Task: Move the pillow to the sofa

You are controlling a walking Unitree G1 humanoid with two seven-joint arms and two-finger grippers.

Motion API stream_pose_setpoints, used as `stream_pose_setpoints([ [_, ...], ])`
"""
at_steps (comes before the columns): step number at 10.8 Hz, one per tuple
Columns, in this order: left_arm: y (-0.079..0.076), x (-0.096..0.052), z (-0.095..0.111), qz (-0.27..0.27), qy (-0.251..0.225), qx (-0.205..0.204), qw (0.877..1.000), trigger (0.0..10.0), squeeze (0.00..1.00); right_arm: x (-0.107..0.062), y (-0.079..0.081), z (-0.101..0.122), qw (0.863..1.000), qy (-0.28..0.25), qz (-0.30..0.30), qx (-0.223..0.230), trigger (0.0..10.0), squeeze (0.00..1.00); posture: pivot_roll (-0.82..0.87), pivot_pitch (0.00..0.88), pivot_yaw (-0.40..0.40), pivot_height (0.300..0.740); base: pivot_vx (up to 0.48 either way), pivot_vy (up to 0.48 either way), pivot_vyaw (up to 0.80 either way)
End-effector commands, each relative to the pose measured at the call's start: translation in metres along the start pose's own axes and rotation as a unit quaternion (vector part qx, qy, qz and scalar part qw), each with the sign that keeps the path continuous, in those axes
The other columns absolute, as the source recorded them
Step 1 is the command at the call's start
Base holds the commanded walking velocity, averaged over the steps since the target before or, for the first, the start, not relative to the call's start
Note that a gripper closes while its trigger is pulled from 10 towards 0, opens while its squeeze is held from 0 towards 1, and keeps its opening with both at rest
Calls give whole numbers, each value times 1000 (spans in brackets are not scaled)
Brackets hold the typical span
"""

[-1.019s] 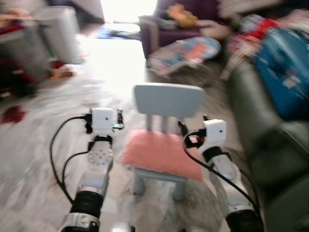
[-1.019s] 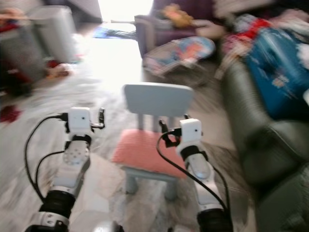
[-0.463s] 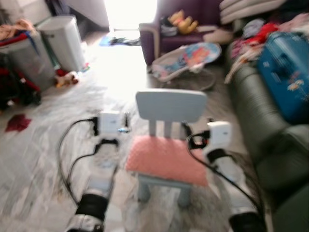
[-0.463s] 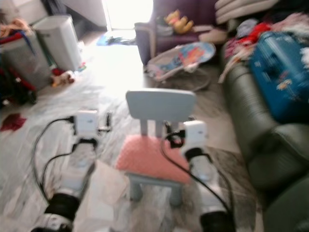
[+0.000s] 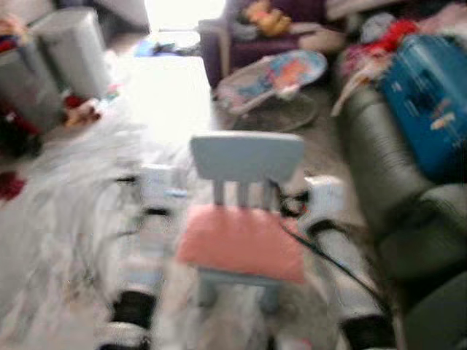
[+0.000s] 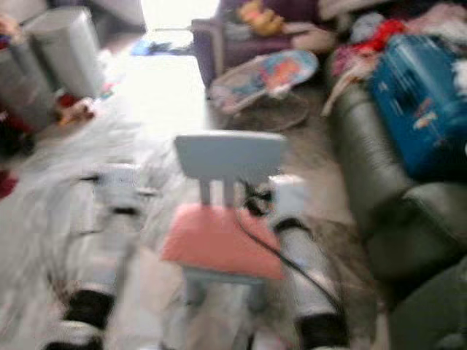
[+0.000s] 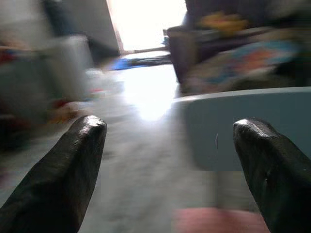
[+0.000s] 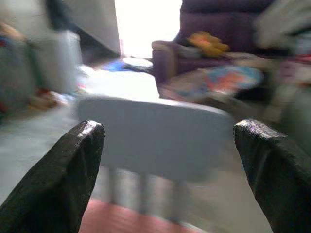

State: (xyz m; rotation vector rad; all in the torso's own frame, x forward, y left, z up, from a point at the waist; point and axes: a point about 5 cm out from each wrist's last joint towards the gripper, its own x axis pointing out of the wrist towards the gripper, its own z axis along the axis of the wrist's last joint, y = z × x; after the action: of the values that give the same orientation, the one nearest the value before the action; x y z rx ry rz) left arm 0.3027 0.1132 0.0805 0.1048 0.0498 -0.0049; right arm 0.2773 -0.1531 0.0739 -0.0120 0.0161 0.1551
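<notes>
A: Item, pillow (image 5: 241,243): pink, lying on the seat of the small chair (image 5: 246,157); sofa (image 5: 398,193) off to my right.

B: Left gripper (image 7: 167,174), right gripper (image 8: 170,177): fingers spread, empty, flanking it. View blurred; I'd steady, then close both sides evenly.

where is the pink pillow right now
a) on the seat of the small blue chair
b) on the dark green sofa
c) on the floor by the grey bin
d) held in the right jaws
a) The pink pillow lies flat on the seat of the small blue chair, in front of its backrest. The left gripper and the right gripper both have their jaws wide apart and hold nothing.
</notes>
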Motion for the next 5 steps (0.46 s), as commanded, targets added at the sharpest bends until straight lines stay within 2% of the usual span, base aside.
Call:
stream_pose_setpoints([
  [1,14,2,2,13,-6,12,1000,10000,0,6,10,8,1000,-16,10,7,10000,0,-40,0,21,740,458,0,-800],
  [2,13,2,2,14,-6,10,1000,10000,0,6,10,8,1000,-16,9,8,10000,0,-40,0,21,740,465,0,-638],
  [4,12,2,2,19,-3,-6,1000,10000,0,6,10,8,1000,-18,10,10,10000,0,-41,0,20,740,0,0,0],
  [5,12,1,2,17,-5,-1,1000,10000,0,5,11,8,1000,-18,12,12,10000,0,-41,0,20,740,0,0,0],
])
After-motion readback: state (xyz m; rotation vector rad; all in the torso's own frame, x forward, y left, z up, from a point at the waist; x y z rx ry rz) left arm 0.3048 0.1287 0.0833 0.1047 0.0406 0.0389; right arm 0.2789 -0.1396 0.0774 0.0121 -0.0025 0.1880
